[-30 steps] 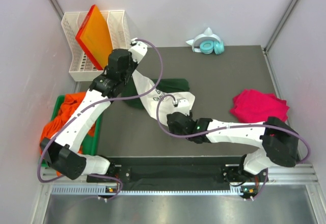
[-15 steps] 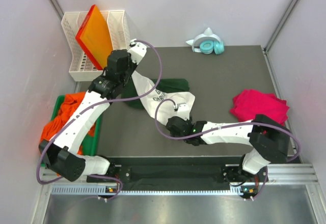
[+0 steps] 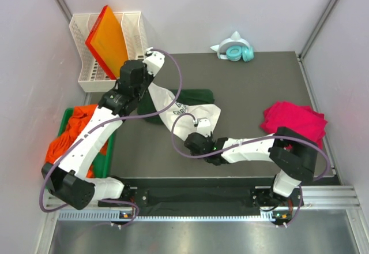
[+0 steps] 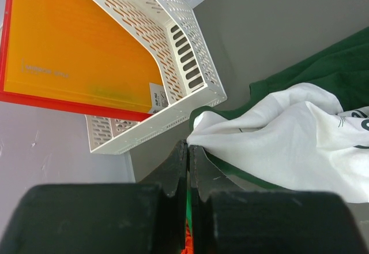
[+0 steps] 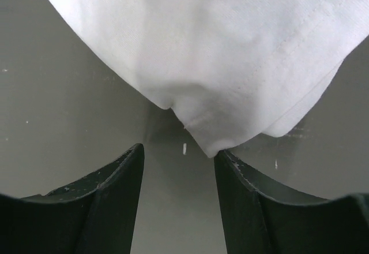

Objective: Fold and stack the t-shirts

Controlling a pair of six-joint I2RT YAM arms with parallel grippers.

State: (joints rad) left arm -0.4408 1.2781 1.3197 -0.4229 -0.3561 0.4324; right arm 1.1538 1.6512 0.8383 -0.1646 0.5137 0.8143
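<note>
My left gripper is closed on one edge of the white t-shirt. The two fingers are pressed together with the cloth between them, and the shirt is lifted there into a peak. The rest of the shirt slopes down onto the grey table, near the middle and a little to the left.

My right gripper is low over the table at the near corner of this shirt. Its fingers are apart and hold nothing. The corner of the cloth points down into the gap between them, and it touches the right-hand one.

A dark green cloth lies under the white shirt and behind it. I cannot tell if it is a separate garment.

Just behind the left gripper, at the far left corner, stands a white basket with an orange board leaning in it. At the left edge, a green bin holds an orange shirt. A pink shirt is crumpled on the right side, well apart from the white one. Teal headphones lie at the far edge.
</note>
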